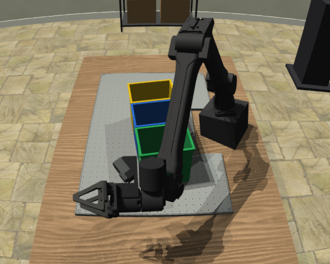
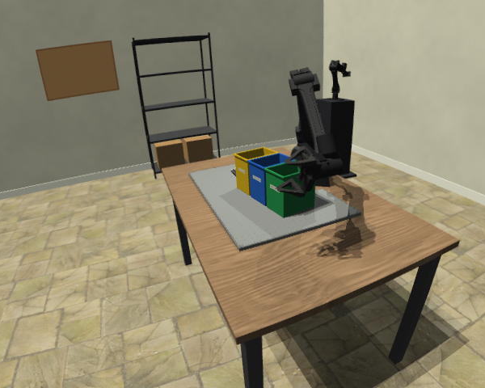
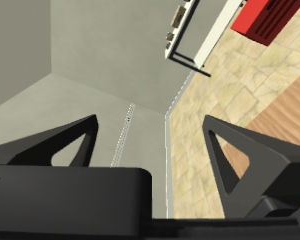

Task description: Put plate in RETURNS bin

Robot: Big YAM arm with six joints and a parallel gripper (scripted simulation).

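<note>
The green bin (image 1: 149, 140) stands upright at the near end of a row of three bins on the grey mat; it also shows in the exterior view (image 2: 288, 202). My gripper (image 1: 80, 198) is open and empty, raised above the mat's near left corner and pointing away from the bins. In the exterior view my gripper (image 2: 285, 174) hangs in front of the green bin. In the wrist view my fingers stand wide with only wall and floor between them. The dark piece seen beside the green bin is the camera on my wrist, not the plate.
The blue bin (image 1: 149, 112) and the yellow bin (image 1: 149, 91) stand upright behind the green one, touching in a row. The arm's black base block (image 1: 223, 125) sits at the mat's right side. My arm reaches over the green bin's right half.
</note>
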